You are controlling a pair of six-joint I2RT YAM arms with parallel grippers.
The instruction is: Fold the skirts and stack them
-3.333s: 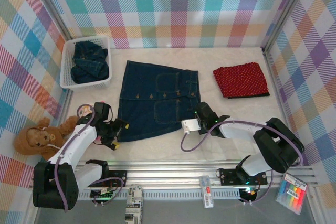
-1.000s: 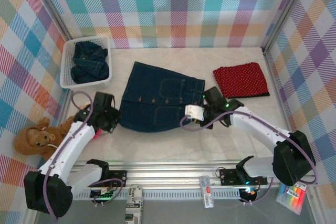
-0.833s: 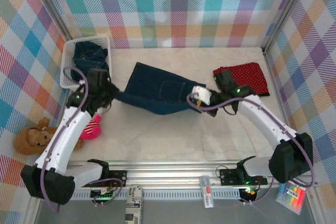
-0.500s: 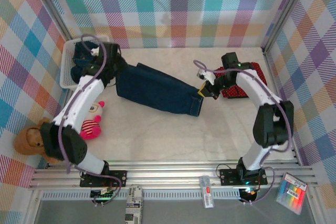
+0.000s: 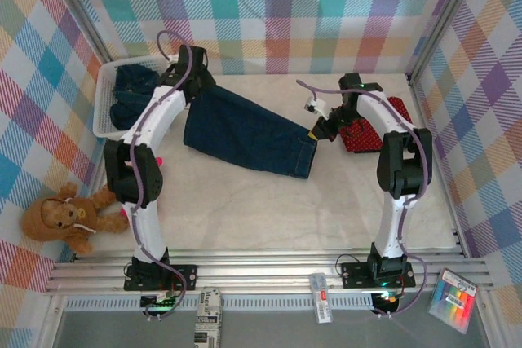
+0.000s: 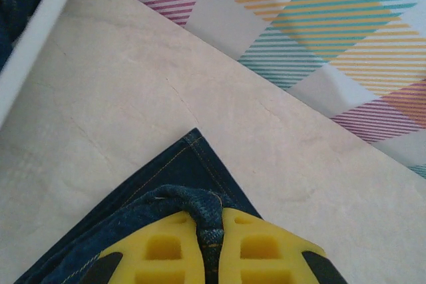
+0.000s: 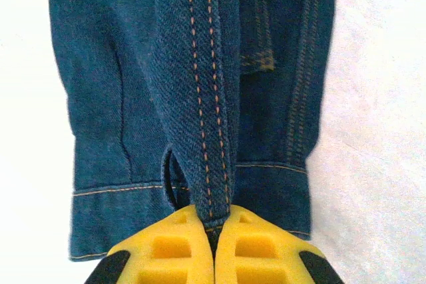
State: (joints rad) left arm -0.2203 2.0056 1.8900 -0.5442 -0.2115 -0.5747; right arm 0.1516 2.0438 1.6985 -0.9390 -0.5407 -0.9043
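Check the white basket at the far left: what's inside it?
Crumpled dark blue denim lies in the basket. Whether it is one garment or several, and anything underneath, is hidden by the folds.

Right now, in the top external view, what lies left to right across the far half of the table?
In order: white plastic mesh basket → dark blue denim skirt → red cloth skirt with white dots.
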